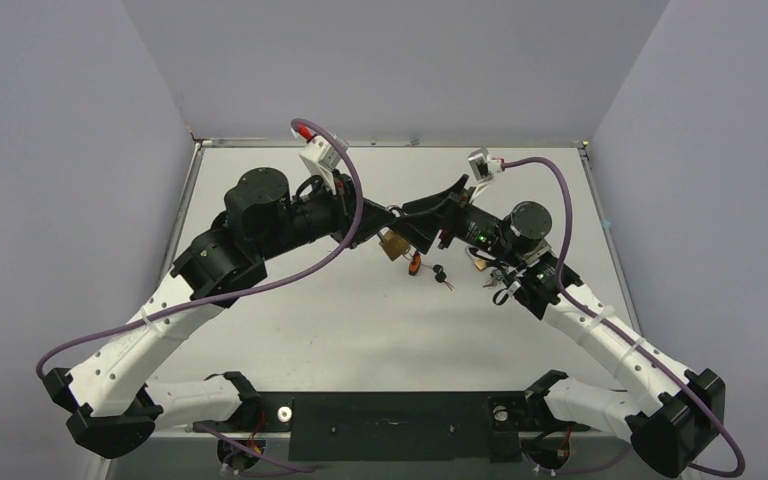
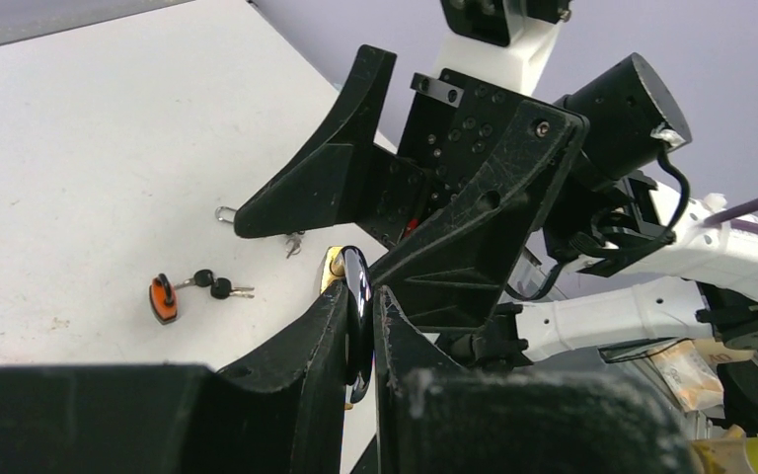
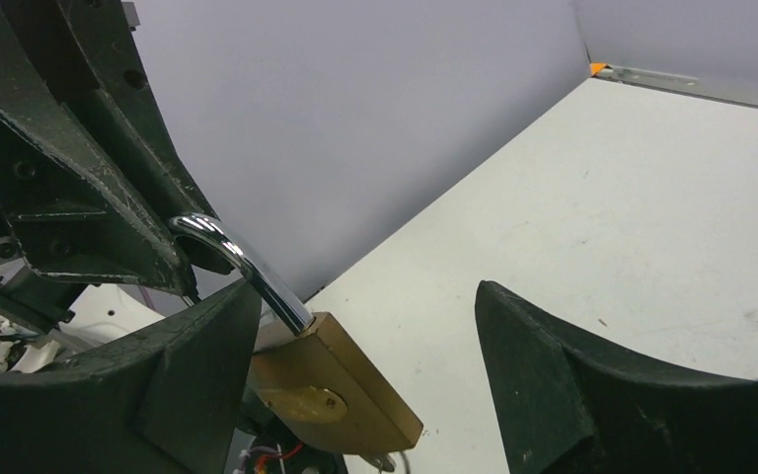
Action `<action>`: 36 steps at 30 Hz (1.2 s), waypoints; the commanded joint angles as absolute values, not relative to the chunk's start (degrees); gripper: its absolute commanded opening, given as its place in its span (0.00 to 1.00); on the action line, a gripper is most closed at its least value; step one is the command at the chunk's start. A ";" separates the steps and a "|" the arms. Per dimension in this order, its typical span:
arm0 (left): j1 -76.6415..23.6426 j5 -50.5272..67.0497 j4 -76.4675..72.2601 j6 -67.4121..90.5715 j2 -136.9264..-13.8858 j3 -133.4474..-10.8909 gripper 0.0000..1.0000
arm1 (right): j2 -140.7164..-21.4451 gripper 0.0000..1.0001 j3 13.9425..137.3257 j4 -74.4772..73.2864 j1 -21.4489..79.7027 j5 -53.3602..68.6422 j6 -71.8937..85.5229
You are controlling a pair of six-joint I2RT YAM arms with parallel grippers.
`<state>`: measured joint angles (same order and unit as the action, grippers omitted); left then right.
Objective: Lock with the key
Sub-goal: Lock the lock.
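Note:
My left gripper is shut on the chrome shackle of a brass padlock and holds it above the table. In the right wrist view one shackle leg enters the brass body, which hangs tilted. My right gripper is open around the padlock body, which is close to its left finger. A bunch of black-headed keys with an orange tag lies on the table below; it also shows in the top view. A small metal ring shows under the padlock's bottom.
The two grippers meet head-on over the middle of the table. A second small key ring lies on the table past the right gripper's finger. Purple cables loop over both arms. Grey walls enclose the table.

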<state>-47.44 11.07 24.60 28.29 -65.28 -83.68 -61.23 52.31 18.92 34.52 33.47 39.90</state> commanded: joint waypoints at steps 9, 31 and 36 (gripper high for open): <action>-46.95 6.92 23.39 26.56 -64.54 -92.58 0.00 | -54.51 0.75 52.51 18.23 33.68 35.29 33.41; -45.71 19.58 27.11 29.47 -65.64 -103.67 0.00 | -53.39 0.57 50.31 30.67 31.87 50.45 39.32; -45.61 20.60 26.11 30.12 -65.82 -103.50 0.00 | -54.94 0.54 51.98 28.83 33.97 50.76 38.90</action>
<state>-46.02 18.48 34.13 28.36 -66.59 -100.12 -53.78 49.76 25.80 32.40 49.32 38.98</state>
